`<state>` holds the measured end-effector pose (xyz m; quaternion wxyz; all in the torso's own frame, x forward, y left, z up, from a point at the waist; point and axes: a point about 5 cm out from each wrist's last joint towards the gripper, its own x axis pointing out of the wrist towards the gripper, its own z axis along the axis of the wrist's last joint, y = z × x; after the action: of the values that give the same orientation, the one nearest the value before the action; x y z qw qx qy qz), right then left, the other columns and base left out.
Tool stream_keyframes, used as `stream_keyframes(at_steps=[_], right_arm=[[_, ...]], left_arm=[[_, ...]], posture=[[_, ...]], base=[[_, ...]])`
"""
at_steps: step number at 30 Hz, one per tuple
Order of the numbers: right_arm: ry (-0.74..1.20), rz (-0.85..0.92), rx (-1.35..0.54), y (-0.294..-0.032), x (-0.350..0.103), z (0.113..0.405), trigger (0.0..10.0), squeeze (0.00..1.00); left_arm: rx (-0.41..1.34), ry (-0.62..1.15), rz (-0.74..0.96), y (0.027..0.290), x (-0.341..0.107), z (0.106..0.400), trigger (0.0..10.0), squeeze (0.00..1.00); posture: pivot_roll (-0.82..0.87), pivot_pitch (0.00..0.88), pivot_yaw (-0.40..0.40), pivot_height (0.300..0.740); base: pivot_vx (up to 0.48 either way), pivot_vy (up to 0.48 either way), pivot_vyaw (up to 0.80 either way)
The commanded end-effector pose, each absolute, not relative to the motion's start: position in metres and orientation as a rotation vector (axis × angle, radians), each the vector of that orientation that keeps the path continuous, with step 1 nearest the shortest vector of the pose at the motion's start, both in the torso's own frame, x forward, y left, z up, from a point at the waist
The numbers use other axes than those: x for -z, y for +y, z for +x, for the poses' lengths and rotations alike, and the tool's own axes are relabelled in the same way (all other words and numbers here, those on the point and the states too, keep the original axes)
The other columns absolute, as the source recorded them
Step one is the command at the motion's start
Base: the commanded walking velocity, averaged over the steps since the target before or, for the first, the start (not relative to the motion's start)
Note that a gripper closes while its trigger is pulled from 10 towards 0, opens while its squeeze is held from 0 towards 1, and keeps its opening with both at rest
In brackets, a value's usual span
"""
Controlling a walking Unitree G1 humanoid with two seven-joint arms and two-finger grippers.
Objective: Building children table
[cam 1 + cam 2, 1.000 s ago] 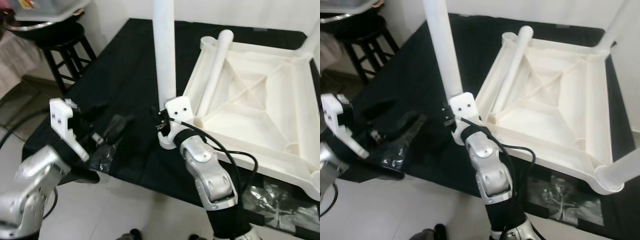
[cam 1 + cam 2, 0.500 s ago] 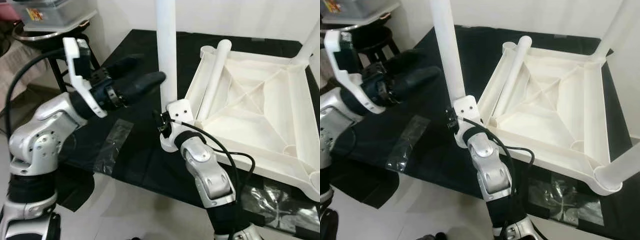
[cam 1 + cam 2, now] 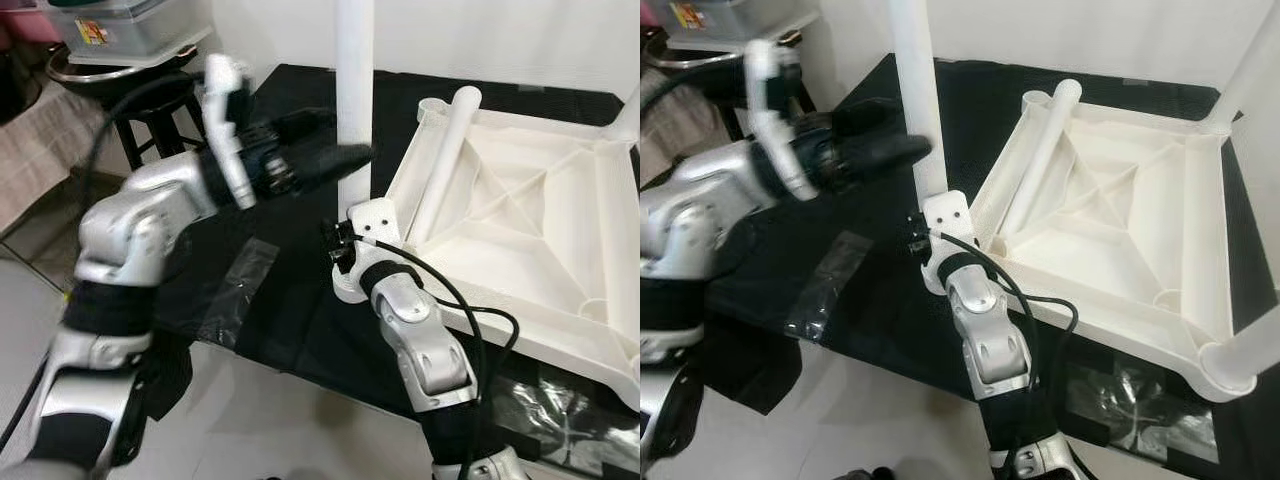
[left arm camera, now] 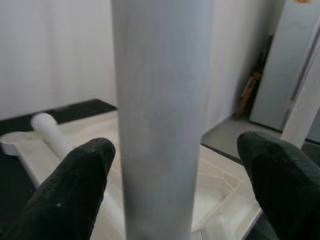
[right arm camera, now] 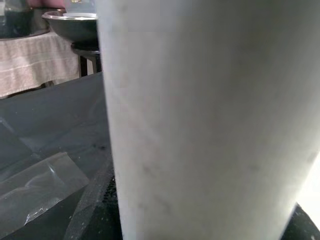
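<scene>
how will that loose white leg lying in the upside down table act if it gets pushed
The loose leg is a smooth round tube, so it would probably roll. It leans against the table top's rim, which may limit that. It looks like hollow plastic, likely light and stiff, and its smooth surface might slip between fingers.
</scene>
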<state>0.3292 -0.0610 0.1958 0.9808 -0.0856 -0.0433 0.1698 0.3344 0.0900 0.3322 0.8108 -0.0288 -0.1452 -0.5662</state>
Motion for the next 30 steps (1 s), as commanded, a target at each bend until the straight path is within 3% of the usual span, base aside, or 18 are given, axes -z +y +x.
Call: stream_keyframes(at_steps=[1,10,11,13,14,22,23,24,25,30], right_arm=[[0.028,-0.224,-0.342,-0.062,-0.171,0.329,10.0,0.0],[0.02,-0.221,-0.354,-0.06,-0.172,0.328,10.0,0.0],[0.02,-0.221,-0.358,-0.06,-0.171,0.328,10.0,0.0],[0.02,-0.221,-0.358,-0.06,-0.171,0.328,10.0,0.0],[0.02,-0.224,-0.364,-0.06,-0.171,0.328,10.0,0.0],[-0.014,-0.239,-0.45,-0.072,-0.185,0.34,10.0,0.0],[-0.032,-0.243,-0.482,-0.077,-0.192,0.344,10.0,0.81],[-0.032,-0.243,-0.482,-0.077,-0.192,0.344,10.0,0.81],[-0.042,-0.236,-0.514,-0.082,-0.199,0.348,10.0,1.0],[-0.087,-0.211,-0.73,-0.089,-0.228,0.355,10.0,1.0]], left_arm=[[1.183,-0.294,-0.054,0.092,-0.33,0.342,10.0,0.0],[1.19,-0.293,-0.098,0.091,-0.329,0.347,10.0,0.0],[1.224,-0.309,-0.115,0.088,-0.333,0.343,0.9,0.0],[1.224,-0.309,-0.115,0.088,-0.333,0.343,0.9,0.0],[1.254,-0.321,-0.115,0.085,-0.335,0.34,0.0,0.0],[1.336,-0.339,-0.108,0.076,-0.337,0.331,0.0,0.0],[1.34,-0.336,-0.102,0.076,-0.335,0.33,0.0,0.0],[1.34,-0.336,-0.102,0.076,-0.335,0.33,0.0,0.0],[1.342,-0.335,-0.097,0.076,-0.334,0.33,0.0,0.0],[1.357,-0.336,-0.079,0.076,-0.333,0.328,0.0,0.0]], posture=[[0.02,0.173,0.049,0.74],[0.02,0.177,0.05,0.74],[0.02,0.177,0.049,0.74],[0.02,0.177,0.049,0.74],[0.02,0.176,0.048,0.74],[0.02,0.169,0.043,0.74],[0.02,0.17,0.04,0.74],[0.02,0.17,0.04,0.74],[0.02,0.17,0.039,0.74],[0.02,0.168,0.036,0.74]], base=[[0.0,0.0,0.0],[0.0,0.0,0.0],[0.0,0.0,0.0],[0.0,0.0,0.0],[0.0,0.0,0.0],[0.0,0.0,0.0],[0.0,0.0,0.0],[0.0,0.0,0.0],[0.0,0.0,0.0],[0.0,0.0,0.0]])
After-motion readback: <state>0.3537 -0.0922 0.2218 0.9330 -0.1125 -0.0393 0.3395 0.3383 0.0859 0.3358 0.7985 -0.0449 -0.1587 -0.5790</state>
